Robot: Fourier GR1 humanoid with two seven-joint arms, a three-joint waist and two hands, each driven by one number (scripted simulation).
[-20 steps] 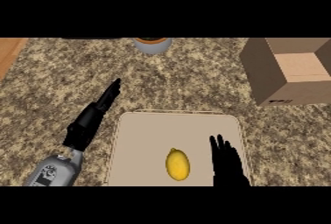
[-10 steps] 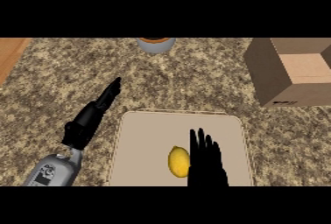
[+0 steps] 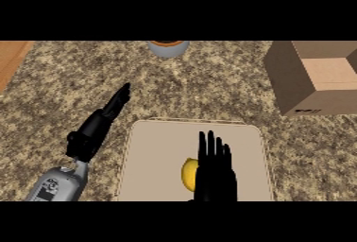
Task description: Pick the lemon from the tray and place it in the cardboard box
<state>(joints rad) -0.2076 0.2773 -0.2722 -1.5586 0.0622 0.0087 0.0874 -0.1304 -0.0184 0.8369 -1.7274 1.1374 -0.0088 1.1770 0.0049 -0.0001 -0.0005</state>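
Our right robot hand (image 3: 215, 171), fingers straight, partly hides the lemon (image 3: 186, 174) on the tray (image 3: 155, 151); our left robot hand (image 3: 105, 118), also straight-fingered, shows beside the tray.

Near centre of the counter (image 3: 209, 90): the tray (image 3: 153, 156), with the lemon (image 3: 187, 173) on its near half. The right hand (image 3: 215, 172) is over the tray, covering the lemon's right side. The left hand (image 3: 97, 127) is over the counter, left of the tray. Far right, well apart: the cardboard box (image 3: 317, 78). Far edge, behind the tray: a round container (image 3: 168, 47).
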